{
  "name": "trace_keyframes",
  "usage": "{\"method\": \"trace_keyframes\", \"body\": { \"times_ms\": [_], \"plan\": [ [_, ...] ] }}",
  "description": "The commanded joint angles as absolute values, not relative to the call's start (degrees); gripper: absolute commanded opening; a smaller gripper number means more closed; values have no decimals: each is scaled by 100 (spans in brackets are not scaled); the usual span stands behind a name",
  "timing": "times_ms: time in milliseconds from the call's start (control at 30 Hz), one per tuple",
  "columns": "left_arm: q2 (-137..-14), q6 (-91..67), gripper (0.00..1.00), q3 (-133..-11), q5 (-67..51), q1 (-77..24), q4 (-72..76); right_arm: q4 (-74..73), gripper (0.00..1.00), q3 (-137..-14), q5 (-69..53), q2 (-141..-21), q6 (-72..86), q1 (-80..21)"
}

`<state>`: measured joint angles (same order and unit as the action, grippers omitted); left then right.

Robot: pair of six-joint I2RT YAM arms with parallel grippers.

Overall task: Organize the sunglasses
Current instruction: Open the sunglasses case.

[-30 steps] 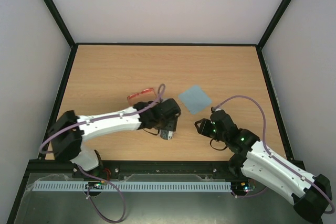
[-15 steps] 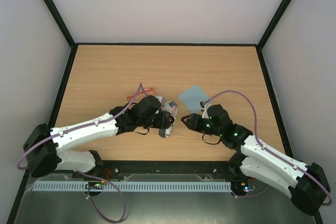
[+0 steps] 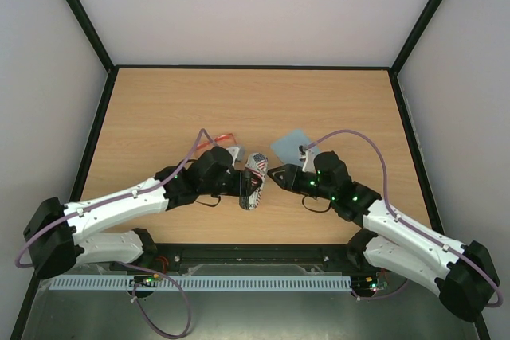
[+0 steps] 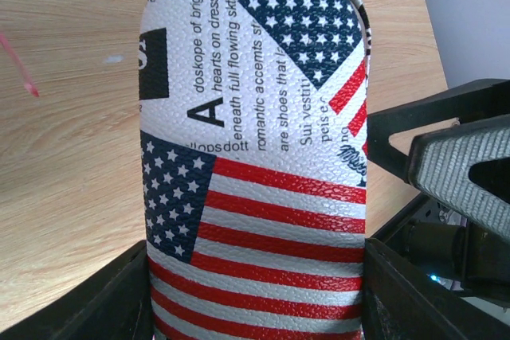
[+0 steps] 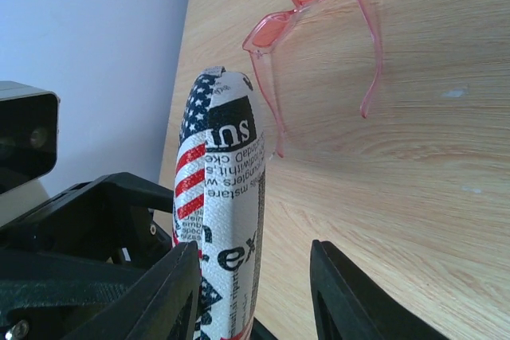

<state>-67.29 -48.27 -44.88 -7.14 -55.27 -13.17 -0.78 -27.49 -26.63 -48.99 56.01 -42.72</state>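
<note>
- The left arm reaches low from the near-left corner toward the middle of the surface point(image 3: 159, 109), forearm almost level.
- The left claw point(image 3: 249, 189) is clenched on the flag-printed case point(image 3: 256, 166), one finger on each long side, with the case standing on edge.
- The right arm stretches in from the near-right corner, its wrist turned left.
- The right claw point(image 3: 277, 175) is released: its fingers stand apart around the case's near end, one beside it and the other clear of it.
- The sunglasses point(image 5: 293, 9) lie on the surface with temples unfolded, just beyond the left wrist, and neither claw touches them.
- A light blue cloth point(image 3: 288, 147) lies flat behind the right wrist.
</note>
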Motion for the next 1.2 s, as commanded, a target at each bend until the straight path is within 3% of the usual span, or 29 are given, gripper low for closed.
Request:
{"method": "trace_keyframes", "body": {
  "times_ms": [0,767,1167],
  "plan": [
    [-6534,-4852,55,-4419,-765,-5441,-1153,79,40,-2912,-2801,-4812,5669,-4250],
    [-6602,-4860,55,-4367,-887,-5397,-1011,202,39,-3228,-2832,-5590,5486,-4616],
    [-6396,-4825,54,-4378,-931,-5288,-1098,-99,30,-3076,-2505,-5937,5476,-4684]
  ]
}}
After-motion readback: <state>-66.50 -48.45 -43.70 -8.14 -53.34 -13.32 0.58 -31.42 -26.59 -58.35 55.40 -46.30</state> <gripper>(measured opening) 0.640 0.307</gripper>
